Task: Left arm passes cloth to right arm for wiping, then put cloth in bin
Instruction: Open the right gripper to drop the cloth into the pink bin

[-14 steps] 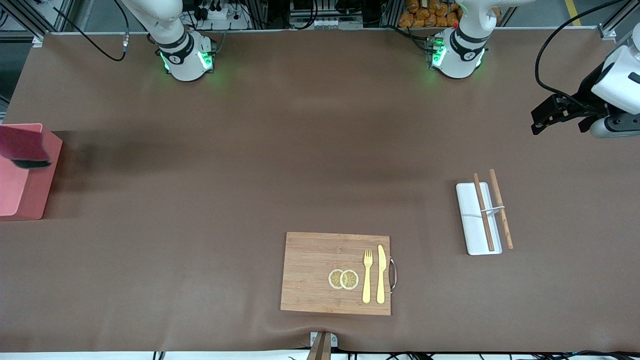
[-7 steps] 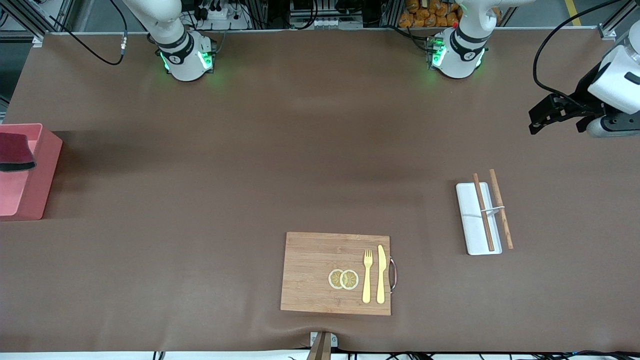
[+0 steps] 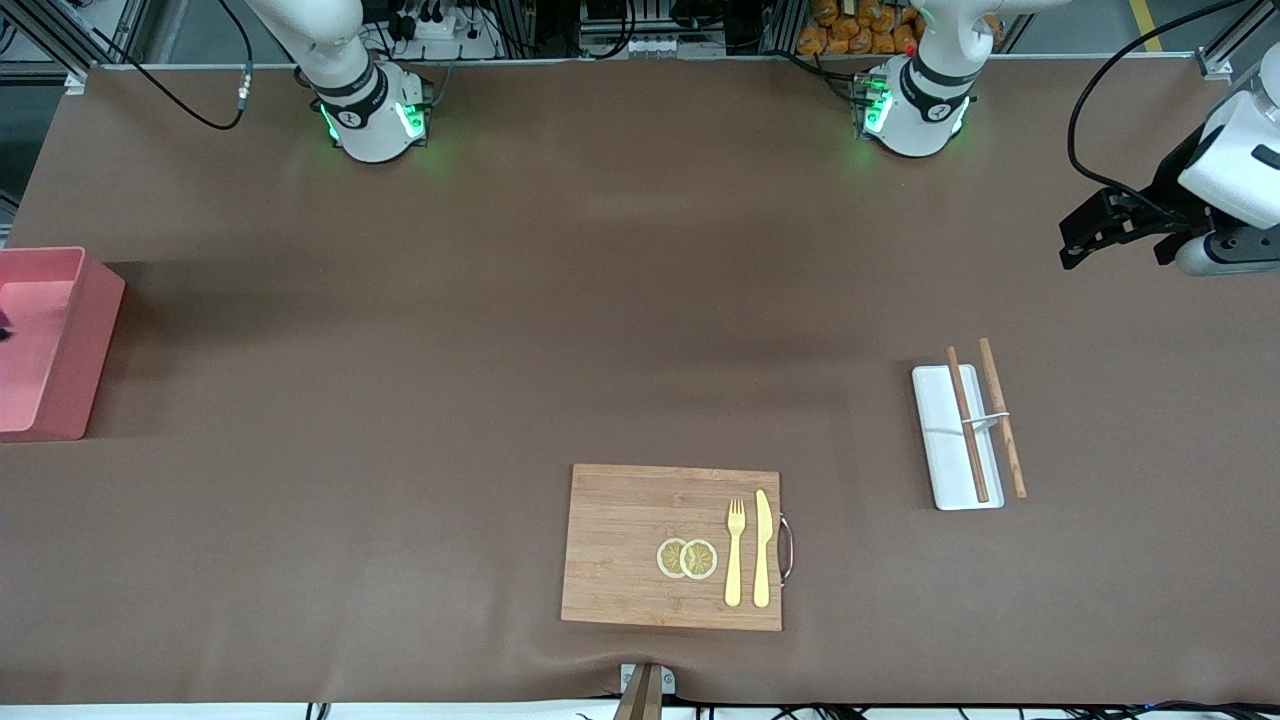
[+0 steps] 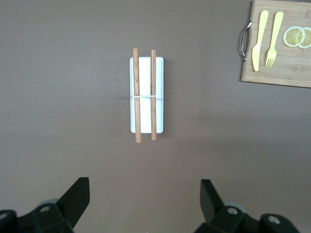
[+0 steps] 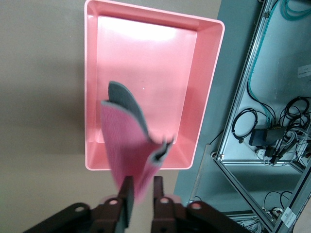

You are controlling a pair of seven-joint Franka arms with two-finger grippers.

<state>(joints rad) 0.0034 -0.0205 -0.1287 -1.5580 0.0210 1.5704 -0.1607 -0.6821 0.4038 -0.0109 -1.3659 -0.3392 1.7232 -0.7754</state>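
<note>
In the right wrist view my right gripper (image 5: 142,194) is letting go of the dark red cloth (image 5: 129,145). The cloth drops blurred from the fingers, its grey edge curling, over the pink bin (image 5: 204,87). In the front view the bin (image 3: 95,330) stands at the right arm's end of the table. There only a dark sliver of the cloth (image 3: 3,331) shows at the picture's edge, and the right gripper is out of view. My left gripper (image 3: 1078,242) is open and empty, up in the air at the left arm's end; it also shows in the left wrist view (image 4: 145,204).
A white tray (image 3: 940,470) with two brown sticks (image 3: 967,425) lies under the left gripper's area and shows in the left wrist view (image 4: 145,77). A wooden cutting board (image 3: 620,540) with a yellow fork, a knife and lemon slices lies near the front camera.
The cloth has moved over the bin toward the table's end, almost out of the front view. The left gripper has barely shifted.
</note>
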